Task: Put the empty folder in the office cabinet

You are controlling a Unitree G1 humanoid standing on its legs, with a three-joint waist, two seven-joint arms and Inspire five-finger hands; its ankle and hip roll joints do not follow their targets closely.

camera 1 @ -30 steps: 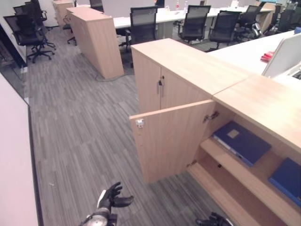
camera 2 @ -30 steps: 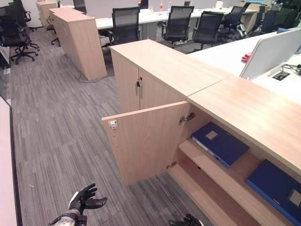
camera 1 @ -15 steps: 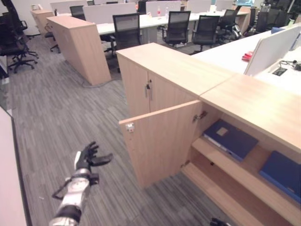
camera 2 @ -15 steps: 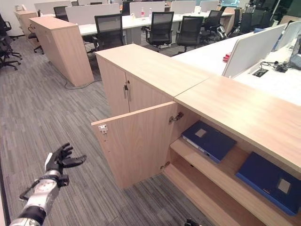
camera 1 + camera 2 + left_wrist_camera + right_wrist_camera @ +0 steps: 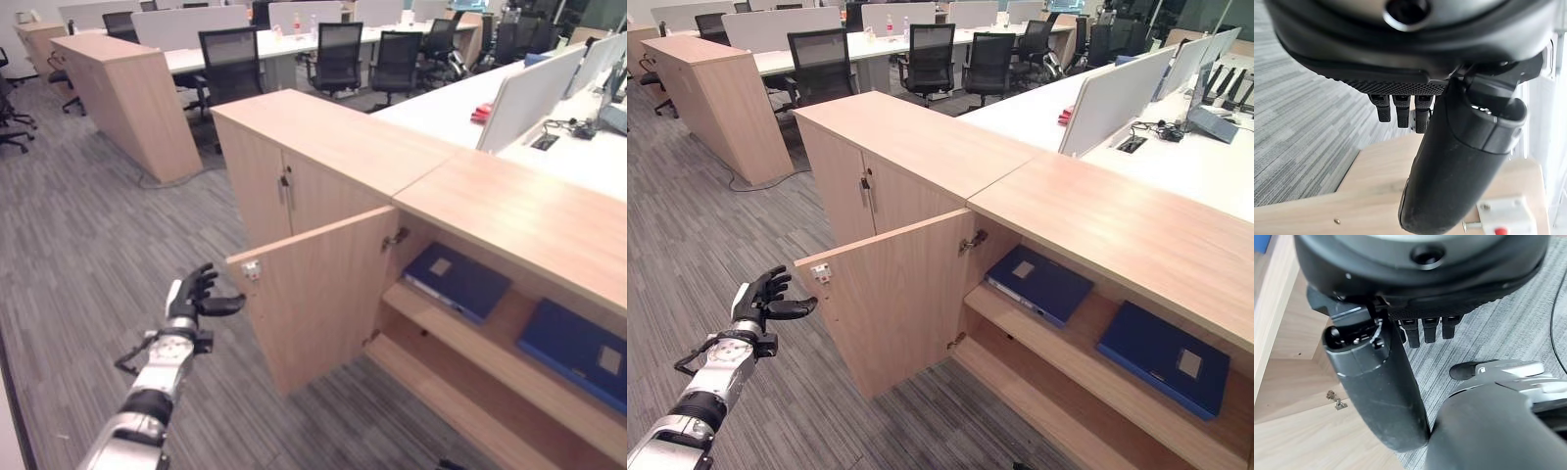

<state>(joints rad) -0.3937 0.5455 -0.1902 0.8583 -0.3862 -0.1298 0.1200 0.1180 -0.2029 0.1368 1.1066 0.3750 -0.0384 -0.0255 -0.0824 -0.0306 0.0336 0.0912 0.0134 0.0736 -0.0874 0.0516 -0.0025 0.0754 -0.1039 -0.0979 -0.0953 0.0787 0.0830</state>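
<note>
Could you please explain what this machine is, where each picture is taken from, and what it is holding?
This is a two-legged humanoid robot with dark fingered hands. The two wide pictures come from a stereo camera on its head, looking down at an office cabinet with one open door. Two blue folders lie flat on the shelf inside. The two close pictures come from cameras on its wrists, looking along each hand. The left hand is raised beside the door's free edge, fingers relaxed, holding nothing. The right hand hangs low by the cabinet's bottom, also holding nothing.

Open cabinet door point(image 5: 328, 294) (swung outward) blocks the shelf point(image 5: 490, 338) from the left.
</note>
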